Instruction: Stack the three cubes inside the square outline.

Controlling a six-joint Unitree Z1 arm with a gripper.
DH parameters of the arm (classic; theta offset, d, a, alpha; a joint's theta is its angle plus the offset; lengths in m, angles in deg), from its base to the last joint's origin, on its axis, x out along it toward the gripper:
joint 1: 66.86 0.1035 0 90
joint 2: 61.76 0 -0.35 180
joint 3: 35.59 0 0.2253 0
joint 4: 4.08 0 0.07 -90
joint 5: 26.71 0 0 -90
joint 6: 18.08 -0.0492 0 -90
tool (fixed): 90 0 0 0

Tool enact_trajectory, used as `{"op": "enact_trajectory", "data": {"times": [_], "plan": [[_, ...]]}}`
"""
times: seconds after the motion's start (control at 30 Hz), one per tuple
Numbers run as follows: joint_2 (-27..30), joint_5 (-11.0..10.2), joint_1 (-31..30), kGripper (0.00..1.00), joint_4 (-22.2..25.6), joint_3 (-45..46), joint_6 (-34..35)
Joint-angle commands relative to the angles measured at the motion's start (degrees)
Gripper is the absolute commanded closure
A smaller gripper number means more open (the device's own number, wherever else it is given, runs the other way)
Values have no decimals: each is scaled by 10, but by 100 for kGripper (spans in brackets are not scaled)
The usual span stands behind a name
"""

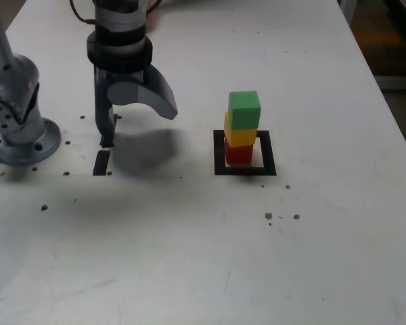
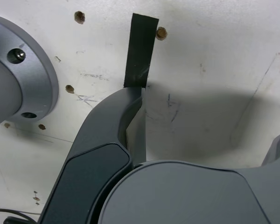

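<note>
The three cubes stand in one stack inside the square outline (image 1: 267,166) of black tape, right of centre in the exterior view. The red cube (image 1: 239,154) is at the bottom, the yellow cube (image 1: 240,135) sits on it slightly twisted, and the green cube (image 1: 244,110) is on top. My gripper (image 1: 139,126) hangs well to the exterior view's left of the stack, open, with nothing between its fingers. The gripper fills only the lower part of the wrist view, which shows no cubes.
A short black tape strip (image 1: 101,162) (image 2: 141,46) lies on the white table just below the lower fingertip. The arm's grey base (image 1: 17,135) (image 2: 14,70) is bolted at the exterior view's left. Small screw holes dot the table (image 1: 189,257); its edge (image 1: 392,115) runs along the right.
</note>
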Motion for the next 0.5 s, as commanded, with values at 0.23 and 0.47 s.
{"op": "enact_trajectory", "data": {"times": [0.23, 0.47], "plan": [[-14, 0, 1, 1, -11, -3, -9], [-17, 0, 1, 1, -22, 3, -12]]}}
